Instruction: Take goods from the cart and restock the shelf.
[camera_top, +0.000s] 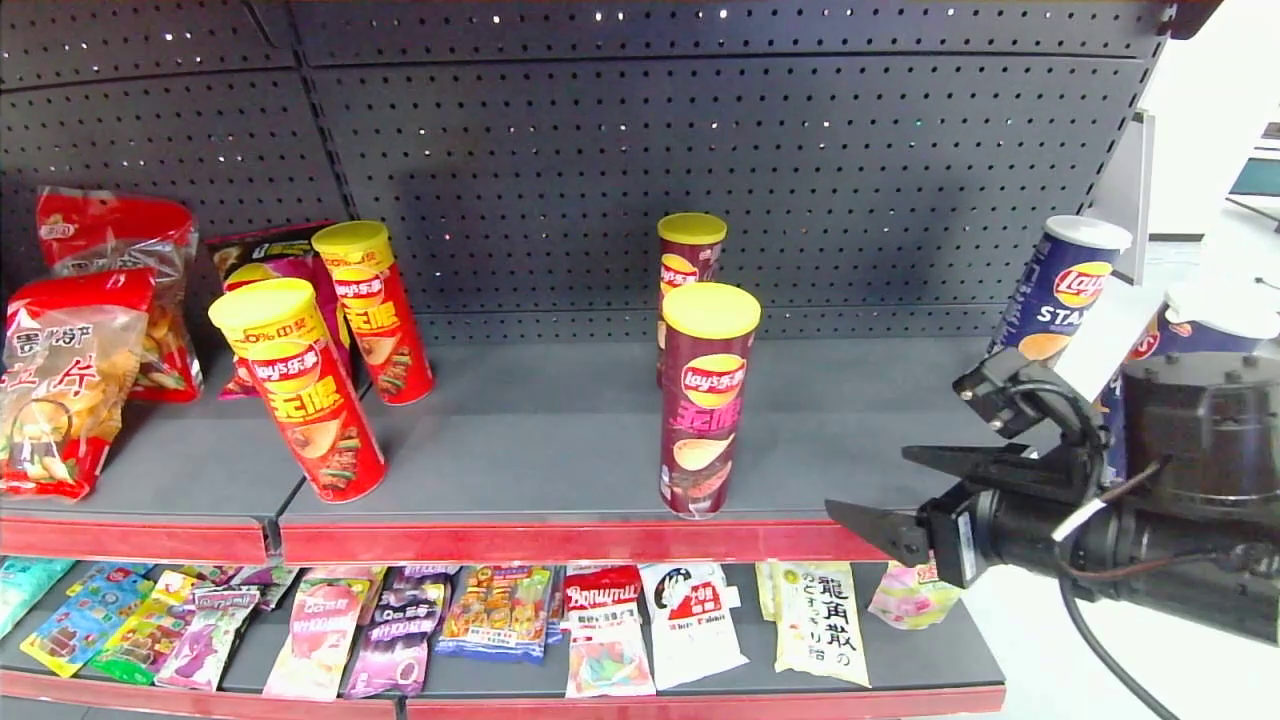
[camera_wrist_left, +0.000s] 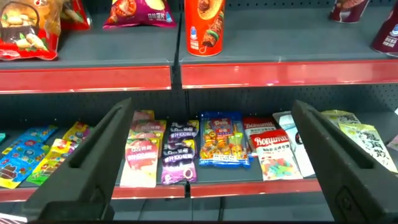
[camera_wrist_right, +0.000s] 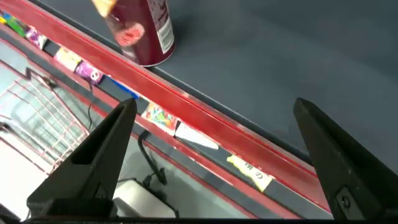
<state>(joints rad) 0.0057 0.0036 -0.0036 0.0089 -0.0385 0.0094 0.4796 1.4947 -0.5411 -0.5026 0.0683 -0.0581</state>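
Two red canisters (camera_top: 300, 390) and two maroon canisters (camera_top: 705, 400), all yellow-lidded and with printed labels, were counted on the upper shelf (camera_top: 560, 420). Two blue canisters (camera_top: 1060, 290) at its right end were partly hidden behind the wrist of the right gripper (camera_top: 868, 480). Its jaws were spread wide with nothing held, before the shelf's red edge. The left gripper (camera_wrist_left: 211, 104) was likewise held wide and empty, facing sachets (camera_wrist_left: 217, 140) on the lower shelf (camera_wrist_left: 249, 186). A wire cart (camera_wrist_right: 37, 130) was cut off below.
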